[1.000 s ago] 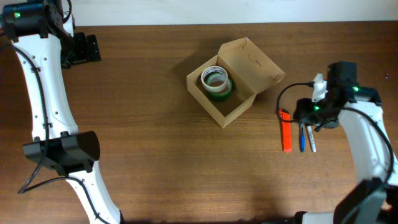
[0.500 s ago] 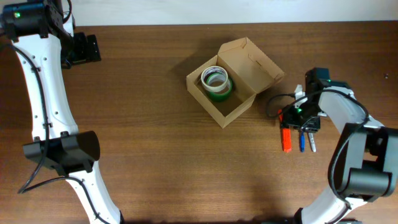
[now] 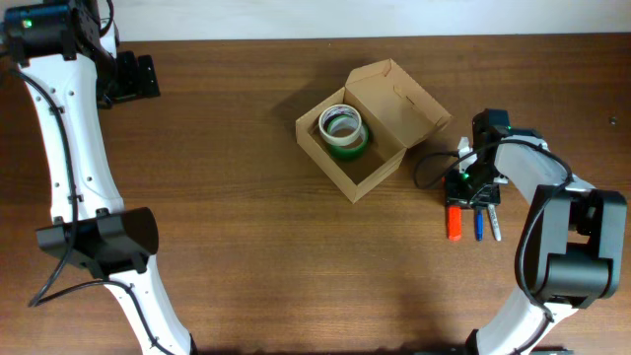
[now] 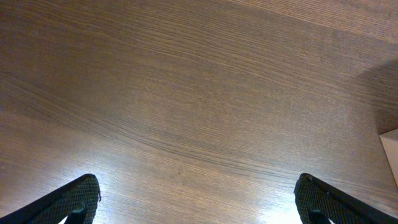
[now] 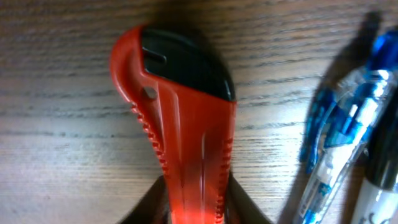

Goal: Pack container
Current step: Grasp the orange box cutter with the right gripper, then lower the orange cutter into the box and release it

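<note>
Spanning every view, the brown wooden desk point(image 3: 227, 197) is seen carrying all the items. The white left arm point(image 3: 69, 148) is stretched along the desk's left side; its gripper point(image 4: 196, 200) is held spread wide over bare wood, with nothing between the fingers. The right arm point(image 3: 537, 177) is bent in from the right edge, and its gripper point(image 3: 463, 189) is placed over the top end of the red utility cutter point(image 5: 186, 124).

The container point(image 3: 380, 166) is set at an angle near the middle of the desk, towards the far edge, with its hinged lid folded back and open. Stacked tape rolls point(image 3: 353, 141) are lodged in its far-left corner — the remaining floor is bare cardboard.

To the right of the container, well apart from it, the cutter is laid flat beside a blue pen point(image 5: 336, 124) and a silver-white pen point(image 5: 380, 186). Dark fingers point(image 5: 146, 210) are seen flanking the cutter's handle — whether it is pinched cannot be told.
</note>
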